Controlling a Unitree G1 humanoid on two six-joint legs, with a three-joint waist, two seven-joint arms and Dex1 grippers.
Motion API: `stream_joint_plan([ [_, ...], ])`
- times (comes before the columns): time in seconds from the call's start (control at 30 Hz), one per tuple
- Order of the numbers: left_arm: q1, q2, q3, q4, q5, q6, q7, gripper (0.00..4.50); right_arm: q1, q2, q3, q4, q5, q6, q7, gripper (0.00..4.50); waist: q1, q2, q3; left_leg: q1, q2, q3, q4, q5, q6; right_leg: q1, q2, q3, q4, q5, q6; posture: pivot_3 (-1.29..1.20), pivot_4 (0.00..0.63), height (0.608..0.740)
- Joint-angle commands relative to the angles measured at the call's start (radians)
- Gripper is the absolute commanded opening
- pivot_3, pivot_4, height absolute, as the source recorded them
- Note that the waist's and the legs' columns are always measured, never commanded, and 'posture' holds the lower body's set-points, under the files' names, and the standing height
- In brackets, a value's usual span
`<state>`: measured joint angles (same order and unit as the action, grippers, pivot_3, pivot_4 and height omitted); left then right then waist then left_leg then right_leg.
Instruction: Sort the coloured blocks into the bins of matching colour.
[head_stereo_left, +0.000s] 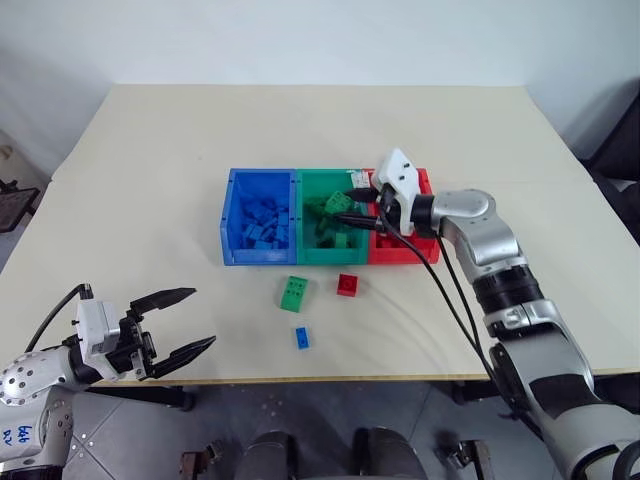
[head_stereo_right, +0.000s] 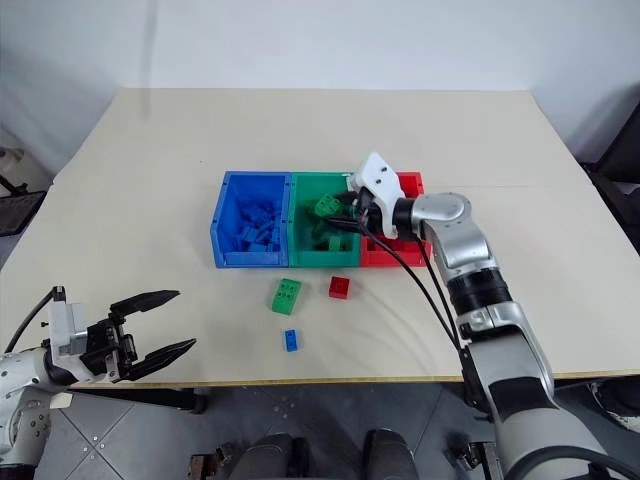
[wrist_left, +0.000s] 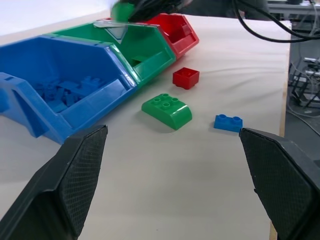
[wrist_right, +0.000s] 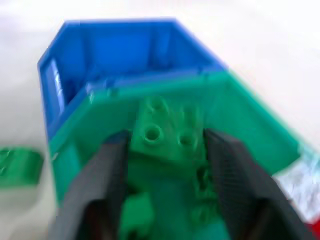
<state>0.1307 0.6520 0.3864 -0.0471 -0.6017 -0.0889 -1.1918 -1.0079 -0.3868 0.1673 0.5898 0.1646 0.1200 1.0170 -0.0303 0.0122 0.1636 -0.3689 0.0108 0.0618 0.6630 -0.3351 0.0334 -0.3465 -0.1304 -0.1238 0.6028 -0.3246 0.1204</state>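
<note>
One green brick (wrist_right: 167, 135) clamped between right gripper (head_stereo_left: 352, 207) fingers, above green bin (head_stereo_left: 318, 187). Release only when centred over bin, clear of rim. Left gripper (head_stereo_left: 187, 320) spread wide, idle near table's left edge.

3 bins (head_stereo_left: 262, 262); 2 green bricks (head_stereo_left: 294, 293); 1 red (head_stereo_left: 347, 284); 1 blue (head_stereo_left: 301, 338)

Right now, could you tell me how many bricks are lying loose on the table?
3: a green brick, a red brick beside it, and a blue brick nearest the table's front edge.
</note>
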Motion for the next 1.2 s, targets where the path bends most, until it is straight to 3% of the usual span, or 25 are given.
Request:
stream_joint_plan([
  [0.03,0.016,-0.004,0.024,-0.038,-0.010,-0.015,0.009,4.50,-0.016,-0.013,-0.035,0.019,0.001,-0.050,0.019,3.90,0.001,0.000,0.000,0.000,0.000,-0.001,0.000,0.000,0.000,0.000,0.000,0.000,0.000,0.000,0.000,0.00,0.150,0.740],
  [0.1,0.019,-0.004,0.025,-0.041,-0.011,-0.014,0.010,4.50,-0.002,-0.029,-0.040,0.000,0.005,-0.052,0.044,4.48,0.000,0.000,0.000,0.000,0.000,-0.001,0.000,0.000,0.000,0.000,0.000,0.000,0.000,0.000,0.000,0.00,0.150,0.740],
  [0.27,-0.010,-0.002,0.008,-0.022,-0.008,-0.009,0.006,4.50,0.090,-0.120,-0.070,-0.129,0.052,0.005,0.137,4.48,0.003,0.000,0.000,0.000,0.000,-0.001,0.000,0.000,0.000,0.001,0.000,0.000,0.000,0.000,0.000,0.00,0.150,0.740],
  [0.5,-0.063,0.020,0.008,0.062,-0.013,-0.006,-0.046,4.50,0.422,-0.384,-0.168,-0.412,0.195,0.039,0.390,4.48,0.007,0.000,0.000,0.000,0.000,-0.001,0.000,0.000,0.000,0.004,0.000,-0.003,-0.007,0.000,0.000,0.00,0.150,0.740],
  [0.8,-0.087,0.065,0.041,0.192,-0.004,-0.037,-0.134,4.50,0.691,-0.592,-0.348,-0.339,0.236,-0.017,0.475,4.48,0.008,0.000,0.000,0.001,0.002,0.004,-0.001,-0.001,0.001,0.005,-0.001,-0.007,-0.011,0.000,0.000,0.00,0.150,0.740],
  [0.97,-0.104,0.078,0.038,0.216,-0.001,-0.036,-0.146,4.50,0.746,-0.618,-0.380,-0.374,0.237,-0.006,0.447,4.48,0.006,0.000,0.000,0.001,0.002,0.004,0.000,-0.001,0.001,0.006,-0.002,-0.007,-0.011,0.000,0.000,0.00,0.150,0.740],
  [1.2,-0.131,0.069,0.022,0.203,0.007,-0.024,-0.136,4.50,0.729,-0.531,-0.289,-0.547,0.216,0.113,0.304,4.48,0.003,0.000,0.000,0.001,0.002,0.003,0.000,-0.001,0.000,0.005,-0.001,-0.006,-0.011,0.000,0.000,0.00,0.150,0.740],
])
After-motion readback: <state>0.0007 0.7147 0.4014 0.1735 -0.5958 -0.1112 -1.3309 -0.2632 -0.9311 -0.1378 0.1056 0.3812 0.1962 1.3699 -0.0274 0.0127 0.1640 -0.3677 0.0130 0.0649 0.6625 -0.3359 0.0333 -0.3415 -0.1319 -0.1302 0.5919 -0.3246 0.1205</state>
